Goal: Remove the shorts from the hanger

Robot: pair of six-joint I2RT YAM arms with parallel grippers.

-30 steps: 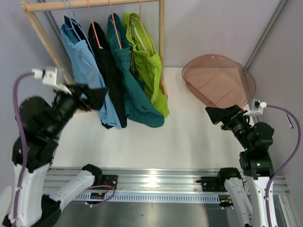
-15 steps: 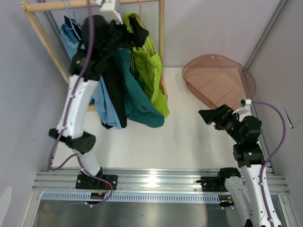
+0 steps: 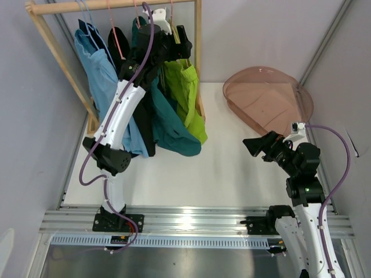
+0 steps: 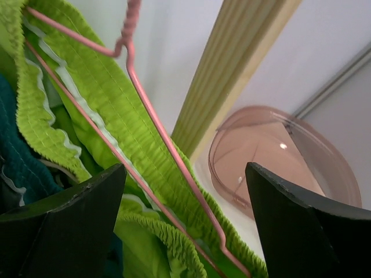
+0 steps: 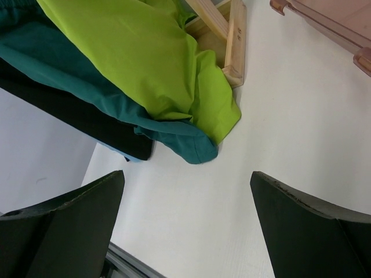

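Lime shorts (image 4: 116,116), waistband between parted left fingers (image 4: 64,226)

The left gripper (image 4: 184,174) had its dark fingers (image 4: 69,226) spread at the bottom corners. Lime green shorts (image 4: 87,92) on a pink wire hanger (image 4: 152,110) filled the left and centre, with teal shorts (image 4: 14,156) at the left edge. A wooden post (image 4: 232,63) rose at centre and a pink translucent tub (image 4: 272,156) sat at right.

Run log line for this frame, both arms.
left gripper: open, at lime green shorts on pink hanger | right gripper: open, above table, holding nothing | task: shorts not yet off hanger
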